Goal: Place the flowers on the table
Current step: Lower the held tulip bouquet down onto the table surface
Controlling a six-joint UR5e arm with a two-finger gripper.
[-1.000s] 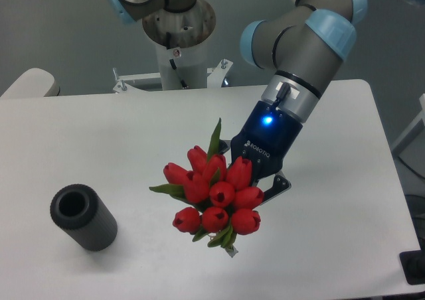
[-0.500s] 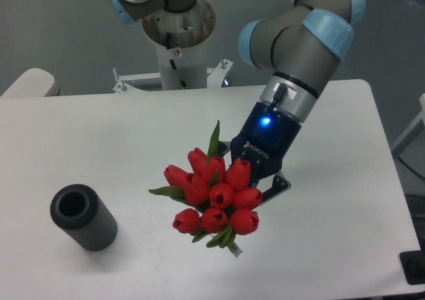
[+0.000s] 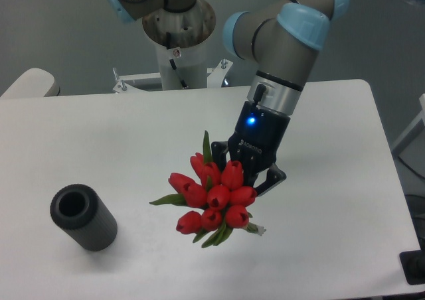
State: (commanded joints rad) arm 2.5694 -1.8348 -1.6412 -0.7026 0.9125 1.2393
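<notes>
The flowers [image 3: 214, 197] are a bunch of red tulips with green leaves, blooms toward the camera, held above the middle of the white table [image 3: 99, 147]. My gripper [image 3: 255, 177] is behind and right of the blooms, shut on the stems, which are mostly hidden; a stem end sticks out at the lower right. The bunch hangs tilted, blooms to the lower left.
A dark grey ribbed hollow cylinder [image 3: 83, 218] stands on the table at the front left. The robot's base column [image 3: 178, 41] stands beyond the table's back edge. The table's right and front edges are near.
The arm has swung slightly left and the gripper has turned, carrying the bouquet with it; the stem end now sticks out to the lower right.
</notes>
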